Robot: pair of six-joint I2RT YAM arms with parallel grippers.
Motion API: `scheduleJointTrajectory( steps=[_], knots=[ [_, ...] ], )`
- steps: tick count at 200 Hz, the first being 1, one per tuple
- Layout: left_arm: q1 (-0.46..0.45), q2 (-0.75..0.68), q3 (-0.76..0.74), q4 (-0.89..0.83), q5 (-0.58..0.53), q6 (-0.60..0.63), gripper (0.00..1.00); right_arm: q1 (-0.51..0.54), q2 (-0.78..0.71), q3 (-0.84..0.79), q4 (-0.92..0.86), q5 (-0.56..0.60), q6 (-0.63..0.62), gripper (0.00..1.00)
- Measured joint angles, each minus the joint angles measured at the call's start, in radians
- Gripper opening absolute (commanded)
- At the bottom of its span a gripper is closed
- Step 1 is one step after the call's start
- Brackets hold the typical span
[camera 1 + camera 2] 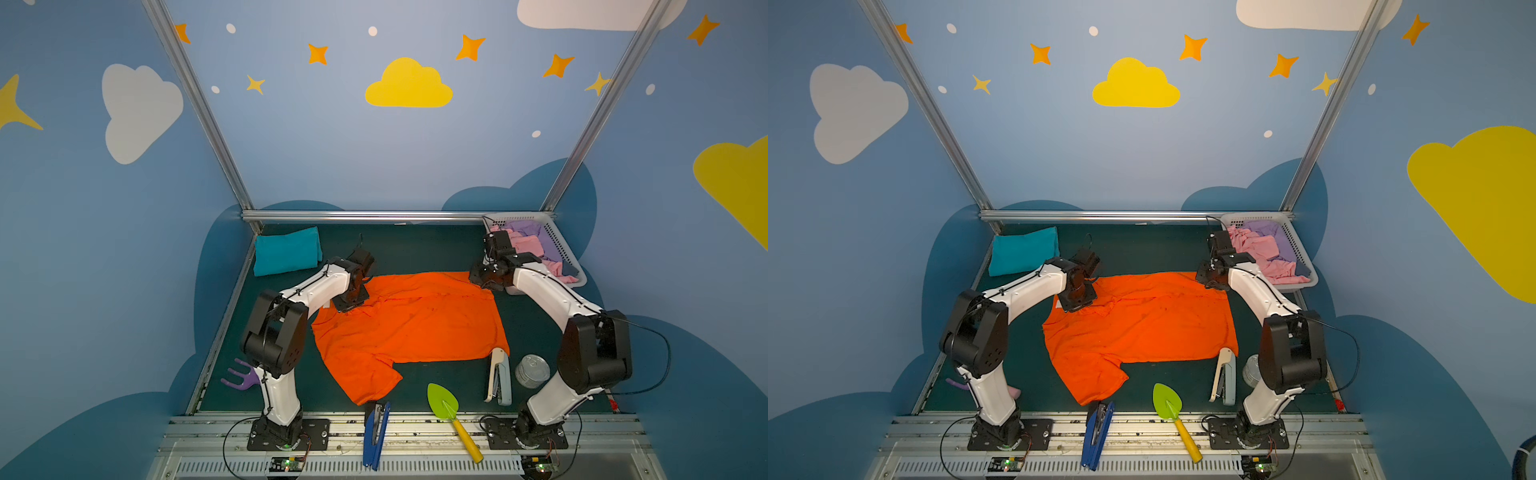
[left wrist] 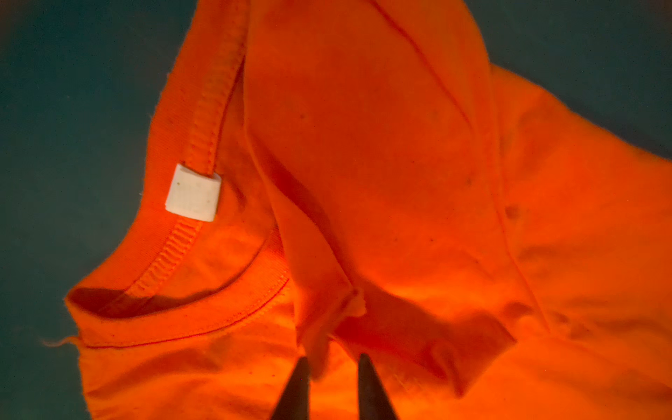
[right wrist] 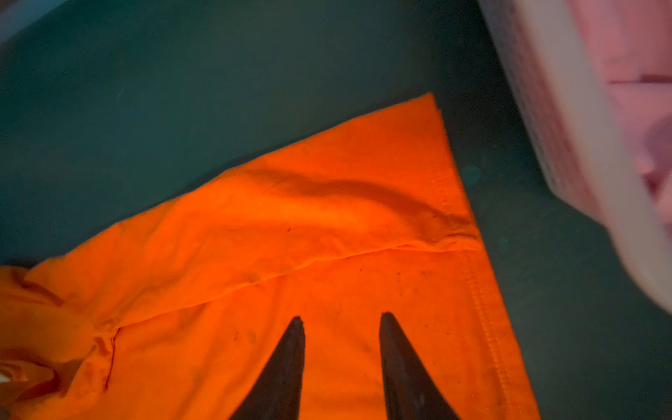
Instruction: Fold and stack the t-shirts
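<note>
Jaws: left gripper (image 2: 332, 365) and right gripper (image 3: 342, 323) both parted, nothing clamped, low over orange shirt (image 1: 409, 324), centre frame. Orange: upper edge folded over, lower sleeve still out; further folds due. Teal shirt (image 1: 286, 250), centre-left: folded. Stacking pending.

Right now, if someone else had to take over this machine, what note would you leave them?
Left gripper: open, low over the orange shirt, near its collar.
Right gripper: open, over the shirt's corner nearest the basket.
Teal shirt: folded, at the table's far left corner.
Done: teal is folded; the orange's far edge is turned in over its body.
Left: the near sleeve lies spread; finish folding the orange, then stack it with the teal.
The basket holds pink and purple clothes.
</note>
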Motion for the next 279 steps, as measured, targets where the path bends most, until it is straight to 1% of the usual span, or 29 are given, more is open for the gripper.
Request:
scheduleJointTrajectory(
  steps=[7, 19, 33, 47, 56, 75, 92, 113, 116, 117, 121, 124, 150, 163, 187, 199, 205, 211, 212, 213, 221, 222, 223, 229, 230, 242, 246, 255, 279],
  knots=[
    [0.0, -0.018, -0.014, 0.006, 0.018, 0.001, 0.54, 0.028, 0.0, 0.0, 0.003, -0.004, -0.005, 0.37],
    [0.0, -0.061, -0.049, 0.011, 0.046, 0.005, 0.57, 0.08, 0.002, 0.0, 0.009, -0.01, -0.024, 0.37],
    [0.003, -0.101, -0.079, 0.011, 0.06, 0.003, 0.56, 0.154, 0.008, 0.0, 0.022, -0.019, -0.056, 0.37],
    [0.017, -0.131, -0.1, 0.01, 0.06, 0.004, 0.51, 0.219, 0.021, 0.0, 0.039, -0.029, -0.091, 0.37],
    [0.045, -0.142, -0.105, 0.01, 0.06, 0.004, 0.5, 0.271, 0.039, 0.004, 0.051, -0.034, -0.122, 0.38],
    [0.131, -0.136, -0.1, 0.027, 0.065, 0.005, 0.49, 0.378, 0.107, 0.047, 0.058, -0.036, -0.186, 0.41],
    [0.209, -0.084, -0.038, 0.034, 0.061, 0.008, 0.54, 0.457, 0.182, 0.105, 0.062, -0.037, -0.231, 0.46],
    [0.245, 0.016, 0.088, 0.068, 0.045, 0.019, 0.56, 0.53, 0.269, 0.181, 0.064, -0.042, -0.274, 0.53],
    [0.246, 0.031, 0.108, 0.072, 0.043, 0.022, 0.56, 0.537, 0.28, 0.193, 0.063, -0.04, -0.278, 0.62],
    [0.246, 0.037, 0.116, 0.074, 0.042, 0.022, 0.56, 0.537, 0.28, 0.193, 0.063, -0.04, -0.278, 0.62],
    [0.246, 0.056, 0.139, 0.083, 0.035, 0.026, 0.56, 0.548, 0.298, 0.209, 0.063, -0.042, -0.282, 0.74],
    [0.246, 0.069, 0.155, 0.086, 0.035, 0.027, 0.55, 0.555, 0.312, 0.223, 0.06, -0.04, -0.293, 0.78],
    [0.25, 0.187, 0.278, 0.11, 0.016, 0.04, 0.53, 0.602, 0.414, 0.323, 0.054, -0.039, -0.324, 0.78],
    [0.257, 0.24, 0.309, 0.122, 0.011, 0.045, 0.49, 0.615, 0.446, 0.35, 0.054, -0.039, -0.334, 0.78],
    [0.282, 0.331, 0.34, 0.129, 0.009, 0.05, 0.41, 0.631, 0.5, 0.4, 0.055, -0.049, -0.34, 0.73],
    [0.292, 0.368, 0.348, 0.131, 0.01, 0.051, 0.37, 0.634, 0.526, 0.422, 0.057, -0.056, -0.34, 0.69],
    [0.296, 0.374, 0.36, 0.131, 0.013, 0.05, 0.35, 0.633, 0.539, 0.431, 0.058, -0.059, -0.34, 0.65],
    [0.297, 0.375, 0.372, 0.135, 0.009, 0.054, 0.32, 0.633, 0.55, 0.441, 0.057, -0.06, -0.337, 0.58],
    [0.298, 0.376, 0.375, 0.135, 0.009, 0.051, 0.32, 0.633, 0.554, 0.444, 0.056, -0.06, -0.337, 0.55],
    [0.298, 0.376, 0.375, 0.135, 0.009, 0.051, 0.32, 0.633, 0.554, 0.444, 0.056, -0.06, -0.337, 0.55],
    [0.3, 0.381, 0.388, 0.136, 0.009, 0.055, 0.29, 0.633, 0.573, 0.46, 0.057, -0.062, -0.332, 0.39],
    [0.3, 0.382, 0.389, 0.136, 0.008, 0.056, 0.29, 0.633, 0.575, 0.462, 0.058, -0.061, -0.327, 0.35],
    [0.301, 0.383, 0.391, 0.137, 0.008, 0.055, 0.28, 0.633, 0.575, 0.462, 0.058, -0.061, -0.327, 0.35],
    [0.302, 0.389, 0.396, 0.139, 0.008, 0.055, 0.27, 0.633, 0.592, 0.477, 0.056, -0.059, -0.328, 0.25],
    [0.302, 0.389, 0.396, 0.139, 0.008, 0.055, 0.27, 0.633, 0.592, 0.477, 0.056, -0.059, -0.328, 0.25],
    [0.304, 0.399, 0.399, 0.14, 0.009, 0.057, 0.25, 0.632, 0.614, 0.496, 0.057, -0.05, -0.311, 0.09],
    [0.304, 0.404, 0.399, 0.14, 0.008, 0.058, 0.24, 0.63, 0.62, 0.501, 0.056, -0.044, -0.309, 0.05],
    [0.307, 0.407, 0.402, 0.145, 0.009, 0.06, 0.22, 0.628, 0.622, 0.502, 0.053, -0.035, -0.299, 0.0],
    [0.315, 0.41, 0.402, 0.146, 0.01, 0.061, 0.14, 0.622, 0.612, 0.489, 0.055, -0.015, -0.295, 0.0]
  ],
)
